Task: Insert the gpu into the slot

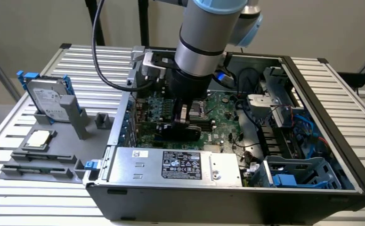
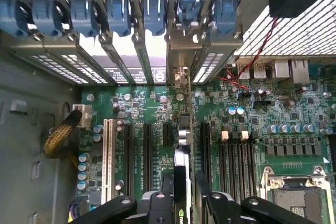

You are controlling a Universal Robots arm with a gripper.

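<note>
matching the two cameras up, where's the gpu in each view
exterior view: the gpu is the dark card right under the gripper, above the silver power-supply box.
wrist view: the gpu is edge-on, a thin strip between black slots.
shared landmark: the green motherboard.

Open computer case (image 1: 232, 202), silver power-supply box (image 1: 169, 165), hard drive (image 1: 47, 99) in grey holder (image 1: 77, 115), slatted table (image 1: 31, 209)
</note>
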